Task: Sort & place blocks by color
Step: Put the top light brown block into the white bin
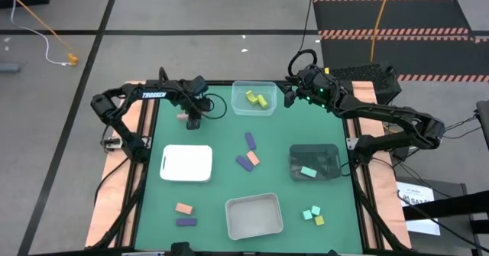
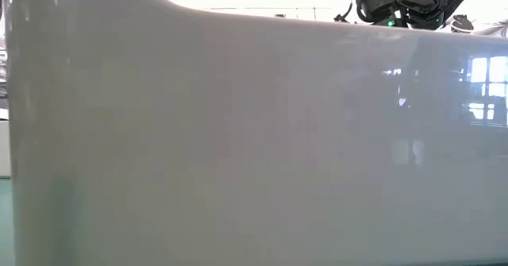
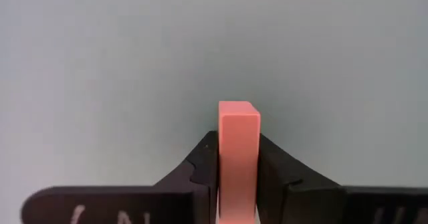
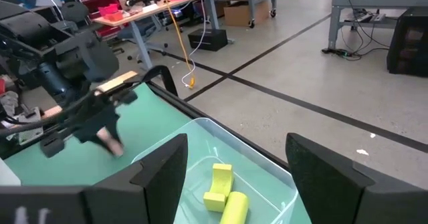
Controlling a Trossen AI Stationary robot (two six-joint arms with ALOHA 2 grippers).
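Yellow blocks lie in the clear bin; left gripper pinches a salmon block; right gripper gapes.

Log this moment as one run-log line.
left gripper: shut on salmon block | right gripper: open beside clear bin | yellow blocks: binned

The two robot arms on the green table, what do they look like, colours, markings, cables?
Both are dark, slender, jointed arms. The left arm carries white TROSSEN lettering on its upper link and a looped black cable near the wrist. The right arm shows small green lights at its wrist. The left gripper and the right gripper each have two matte black, blocky, angular fingers.
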